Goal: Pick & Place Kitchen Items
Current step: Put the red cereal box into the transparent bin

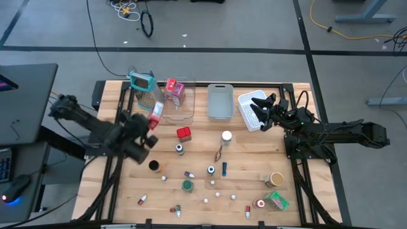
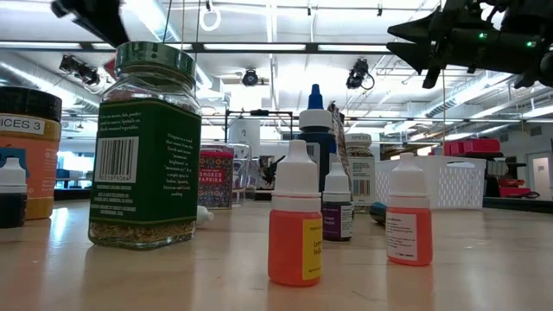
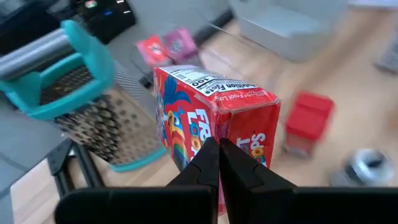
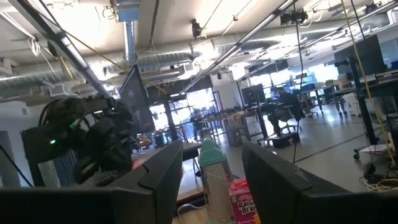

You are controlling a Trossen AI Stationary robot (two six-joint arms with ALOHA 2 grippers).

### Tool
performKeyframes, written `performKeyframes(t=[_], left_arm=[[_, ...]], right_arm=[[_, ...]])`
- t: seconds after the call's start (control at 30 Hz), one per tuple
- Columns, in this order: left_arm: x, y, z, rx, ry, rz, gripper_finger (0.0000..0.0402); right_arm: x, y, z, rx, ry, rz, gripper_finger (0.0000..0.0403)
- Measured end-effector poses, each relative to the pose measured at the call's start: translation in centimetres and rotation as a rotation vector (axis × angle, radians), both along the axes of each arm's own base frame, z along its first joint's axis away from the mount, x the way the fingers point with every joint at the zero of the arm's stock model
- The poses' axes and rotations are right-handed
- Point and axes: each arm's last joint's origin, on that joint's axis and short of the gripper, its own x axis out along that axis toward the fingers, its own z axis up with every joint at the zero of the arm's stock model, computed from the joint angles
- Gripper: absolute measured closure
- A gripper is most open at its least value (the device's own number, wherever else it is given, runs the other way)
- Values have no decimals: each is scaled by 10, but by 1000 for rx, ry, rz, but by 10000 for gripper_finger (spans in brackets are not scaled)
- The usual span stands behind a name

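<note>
Cereal box [image 3: 214,118] in left gripper [image 3: 219,152] (pinched).

This is looking like an open lab or workshop: bare ceiling ducts [image 4: 134,59] and strip lights [image 2: 259,47] are hanging overhead, cables [image 1: 130,9] are trailing across the floor, desks with monitors [image 4: 367,59] are standing behind.

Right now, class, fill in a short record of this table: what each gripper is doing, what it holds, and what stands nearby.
left gripper: shut on the cereal box, lifted above the table
cereal box: red, tilted, near the grater
right gripper: fingers apart, holding nothing, raised over the white basket
bins: clear bin, grey bin
loose on the table: red box, small bottles, jars
</note>
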Motion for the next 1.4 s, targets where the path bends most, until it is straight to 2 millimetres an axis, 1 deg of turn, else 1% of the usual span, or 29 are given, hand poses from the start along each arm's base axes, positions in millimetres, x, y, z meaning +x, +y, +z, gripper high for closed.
performKeyframes(t=[0.2, 0.33, 0.47, 0.67, 0.73, 0.87, 0.93, 1.03, 1.17, 1.27, 1.4], left_arm=[[28, 30, 2, -48, -85, 113, 394], [45, 53, 5, -97, -86, 88, 396], [53, 77, 6, -167, -90, 91, 394], [62, 104, -5, -219, -34, 146, 395], [64, 110, -12, -251, 8, 164, 395], [73, 117, -22, -277, 36, 183, 391], [79, 119, -25, -309, 14, 186, 391], [86, 122, -34, -360, 26, 189, 391], [94, 126, -48, -397, 55, 242, 386], [98, 131, -57, -410, 76, 285, 379], [98, 136, -63, -391, 98, 335, 365]], right_arm=[[0, 0, 0, 3, -1, 1, 224], [0, 0, 0, 3, -1, 1, 224], [0, 0, 0, 3, -1, 1, 224], [0, 0, 0, 15, -8, 8, 224], [0, 0, 1, 24, -18, 15, 224], [0, 0, 1, 22, -21, 21, 224], [0, 0, 0, 24, -14, 22, 224], [0, 0, 0, 24, -18, 24, 224], [1, 0, 0, 39, -23, 29, 224], [1, 0, 0, 42, -27, 31, 224], [1, 0, 0, 42, -26, 31, 224]])
